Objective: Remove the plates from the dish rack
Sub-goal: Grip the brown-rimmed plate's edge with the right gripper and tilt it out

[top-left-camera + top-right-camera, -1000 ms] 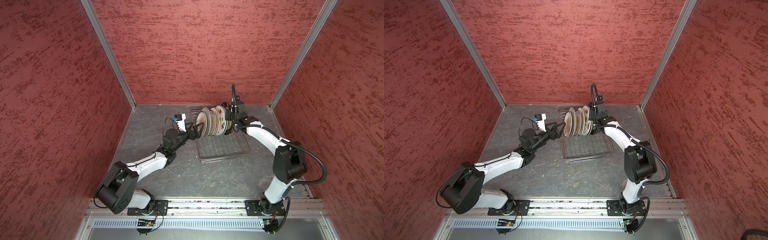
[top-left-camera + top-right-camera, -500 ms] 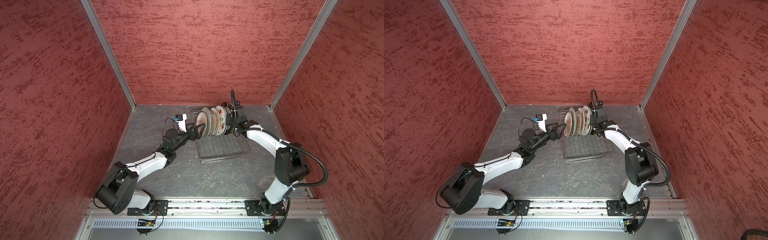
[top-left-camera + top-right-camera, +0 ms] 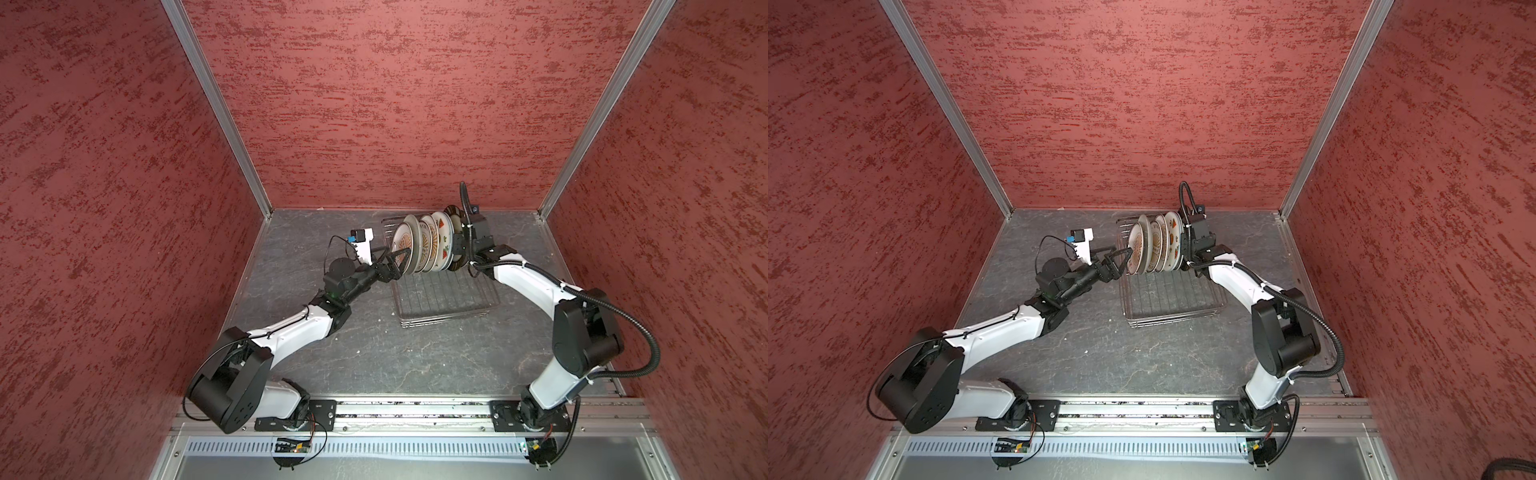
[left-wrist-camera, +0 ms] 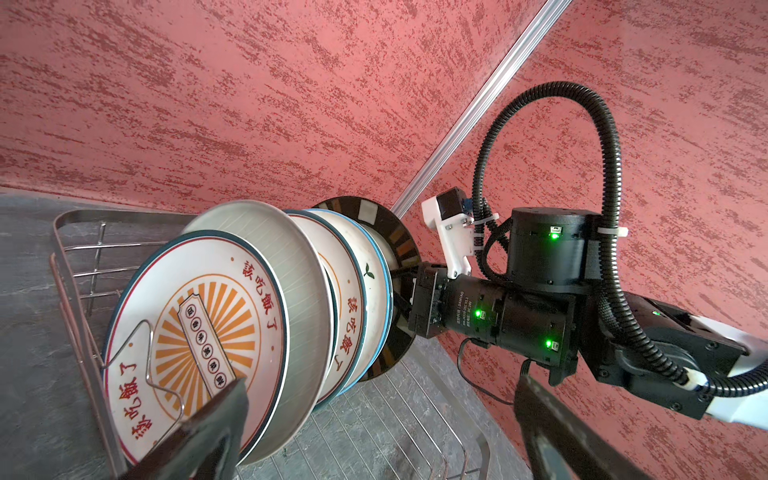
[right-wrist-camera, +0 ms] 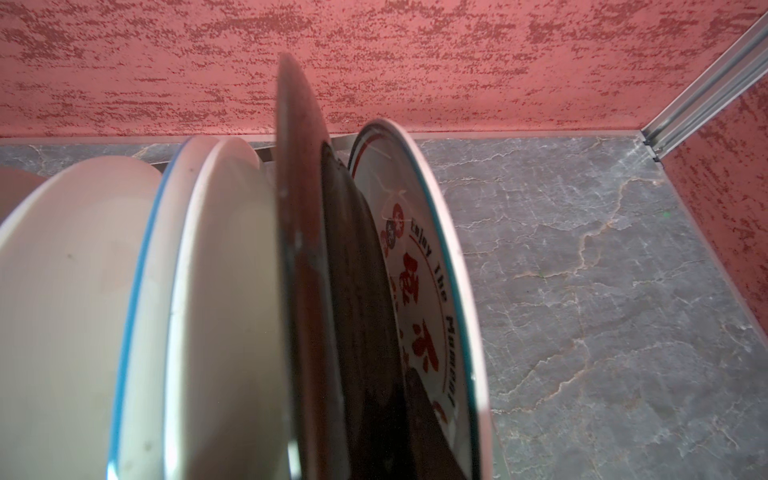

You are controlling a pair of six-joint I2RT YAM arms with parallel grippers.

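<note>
**A:** Why is the left gripper (image 3: 400, 262) parked at the rack's left edge?

**B:** Probably staging. Its jaws gape wide on nothing, just beside the white round ceramic plate with the orange sunburst (image 4: 199, 328).

**A:** What's in the silver wire-grid dish rack (image 3: 449, 299)?

**B:** About six plates on edge along its far edge. The near half is bare. The rack sits by the grey marbled tabletop's (image 3: 374, 353) far edge.

**A:** Rightmost?

**B:** The right gripper (image 3: 457, 245) straddles the large dark-striped ceramic plate (image 4: 399, 232), jaws narrow. I can't tell if they're pinching.
</note>
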